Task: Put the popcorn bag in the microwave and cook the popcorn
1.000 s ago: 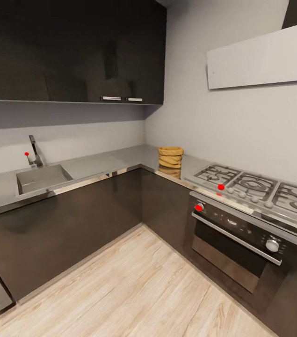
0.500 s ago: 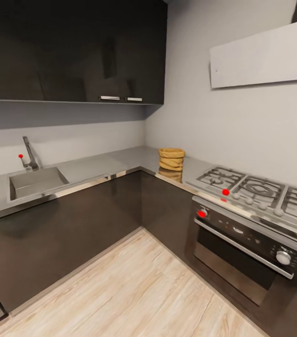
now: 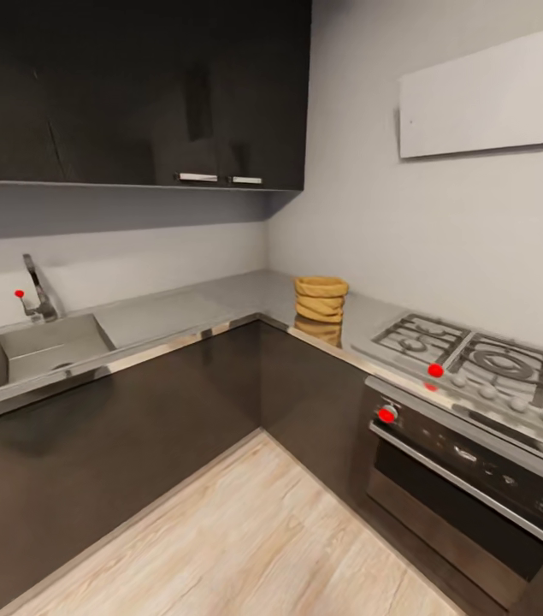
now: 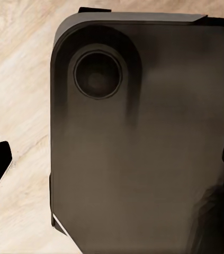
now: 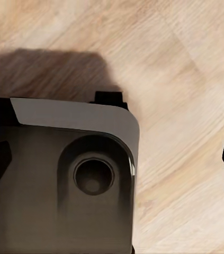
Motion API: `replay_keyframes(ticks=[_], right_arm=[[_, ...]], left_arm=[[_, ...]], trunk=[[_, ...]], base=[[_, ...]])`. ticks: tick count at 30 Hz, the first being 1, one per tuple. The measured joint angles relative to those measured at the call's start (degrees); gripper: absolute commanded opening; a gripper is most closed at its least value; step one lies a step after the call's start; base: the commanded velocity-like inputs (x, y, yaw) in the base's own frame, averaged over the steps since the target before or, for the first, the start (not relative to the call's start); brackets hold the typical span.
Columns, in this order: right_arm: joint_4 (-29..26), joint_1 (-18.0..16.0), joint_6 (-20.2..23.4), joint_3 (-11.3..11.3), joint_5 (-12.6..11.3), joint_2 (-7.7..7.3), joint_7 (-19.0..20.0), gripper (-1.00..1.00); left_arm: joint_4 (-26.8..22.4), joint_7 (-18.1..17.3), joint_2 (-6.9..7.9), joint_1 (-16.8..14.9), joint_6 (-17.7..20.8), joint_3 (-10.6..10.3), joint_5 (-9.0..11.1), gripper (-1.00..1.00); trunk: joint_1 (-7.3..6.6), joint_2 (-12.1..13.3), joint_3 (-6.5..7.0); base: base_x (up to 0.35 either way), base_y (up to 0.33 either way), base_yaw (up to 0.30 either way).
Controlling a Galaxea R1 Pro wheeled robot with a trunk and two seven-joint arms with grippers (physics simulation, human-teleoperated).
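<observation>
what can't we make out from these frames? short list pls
- Popcorn bag, head view: its rim hides the inside, so contents unknown.
- Oven and gas hob, head view: cut off by the right edge.
- Sink, head view: its front wall hides part of the basin.
- Left gripper and right gripper, wrist views: only dark fingertips at the picture edges, over the robot's base; gap looks wide and empty.

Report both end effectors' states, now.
Left end effector: open, holding nothing.
Right end effector: open, holding nothing.
</observation>
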Motion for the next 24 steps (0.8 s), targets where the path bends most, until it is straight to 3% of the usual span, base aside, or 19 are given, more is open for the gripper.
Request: replay_keyframes(ticks=[24], right_arm=[[0.0,0.01,-0.09,0.18,0.17,0.01,0.5,1.0]], left_arm=[[0.01,0.0,0.0,0.03,0.05,0.0,0.0,1.0]], trunk=[[0.0,0.0,0.0]], base=[[0.316,0.078,0.0]])
